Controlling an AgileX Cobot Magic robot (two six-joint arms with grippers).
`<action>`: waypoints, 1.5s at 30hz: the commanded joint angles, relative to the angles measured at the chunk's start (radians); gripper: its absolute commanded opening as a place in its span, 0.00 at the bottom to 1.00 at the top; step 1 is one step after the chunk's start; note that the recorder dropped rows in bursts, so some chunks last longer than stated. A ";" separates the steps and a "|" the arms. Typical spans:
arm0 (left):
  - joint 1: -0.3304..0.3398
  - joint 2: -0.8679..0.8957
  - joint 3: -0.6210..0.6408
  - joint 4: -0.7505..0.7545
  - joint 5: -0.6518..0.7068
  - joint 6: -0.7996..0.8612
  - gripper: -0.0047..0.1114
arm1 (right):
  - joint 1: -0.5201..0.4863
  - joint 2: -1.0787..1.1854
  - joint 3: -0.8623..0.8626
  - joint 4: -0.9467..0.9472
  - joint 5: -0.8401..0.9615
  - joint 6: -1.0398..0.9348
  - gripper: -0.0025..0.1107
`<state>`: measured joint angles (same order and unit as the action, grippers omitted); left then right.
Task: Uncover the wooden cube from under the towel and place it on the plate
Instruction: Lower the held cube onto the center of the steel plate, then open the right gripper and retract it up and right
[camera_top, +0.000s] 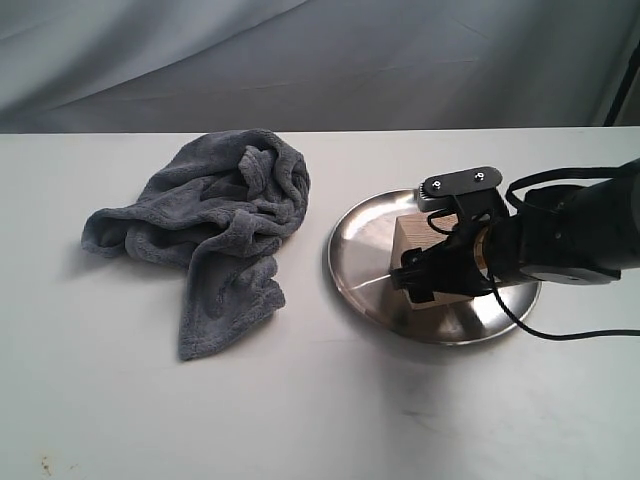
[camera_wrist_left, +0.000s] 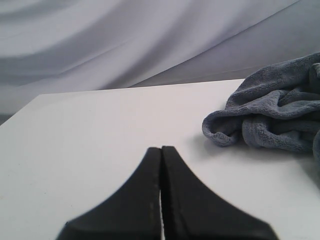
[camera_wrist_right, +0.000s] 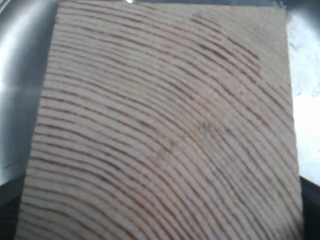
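While right gripper (camera_top: 415, 236) is straddling wooden cube (camera_top: 409, 243) on plate (camera_top: 362, 252) in exterior view, we are failing to confirm grip | left wrist view alone showing left gripper (camera_wrist_left: 161, 152) closed, empty.

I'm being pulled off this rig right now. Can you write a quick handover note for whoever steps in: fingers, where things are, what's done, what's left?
Left gripper: fingers shut, empty, short of the towel.
Right gripper: fingers closed against both sides of the wooden cube, at the plate.
Towel: crumpled on the table, left of the plate in the exterior view, not touching it.
Done: cube is uncovered and at the plate.
Left: check that the cube actually sits on the plate (hard to tell), open the fingers, pull the right arm clear.
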<state>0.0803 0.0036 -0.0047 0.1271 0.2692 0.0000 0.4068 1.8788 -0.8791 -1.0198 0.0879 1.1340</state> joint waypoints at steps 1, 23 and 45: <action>-0.003 -0.004 0.005 -0.011 -0.002 0.000 0.04 | 0.001 -0.002 -0.006 -0.016 -0.035 -0.004 0.73; -0.003 -0.004 0.005 -0.011 -0.002 0.000 0.04 | 0.001 -0.140 -0.008 -0.078 -0.027 -0.004 0.76; -0.003 -0.004 0.005 -0.011 -0.002 0.000 0.04 | 0.001 -0.230 -0.267 0.087 0.320 -0.100 0.36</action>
<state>0.0803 0.0036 -0.0047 0.1271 0.2692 0.0000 0.4068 1.6585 -1.0884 -0.9731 0.2855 1.1120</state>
